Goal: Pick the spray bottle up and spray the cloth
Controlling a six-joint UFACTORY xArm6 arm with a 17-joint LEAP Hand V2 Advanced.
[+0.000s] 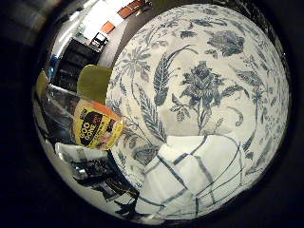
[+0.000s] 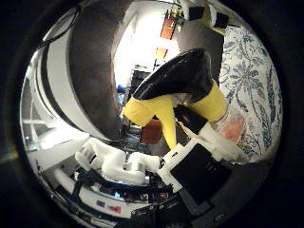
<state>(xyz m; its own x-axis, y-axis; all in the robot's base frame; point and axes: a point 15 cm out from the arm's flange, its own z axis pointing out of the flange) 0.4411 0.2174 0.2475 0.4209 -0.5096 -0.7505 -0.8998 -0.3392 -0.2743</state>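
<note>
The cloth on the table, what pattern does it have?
White cloth with dark blue check lines, clearest in the little finger side palm view.

The spray bottle (image 2: 190,90) has a glossy black and yellow plastic head and a clear body. The checked cloth (image 1: 199,175) looks soft and matt, lying on a printed floral fabric (image 1: 204,71).

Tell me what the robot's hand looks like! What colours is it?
The hand is made of chunky white blocks with rounded corners, joined to flat black box-shaped parts. It looks like plastic, built from many small pieces, not smooth like a person's hand. Behind it curves a big part of the room, white with a dark grey band. No markings can be made out on the hand.
</note>
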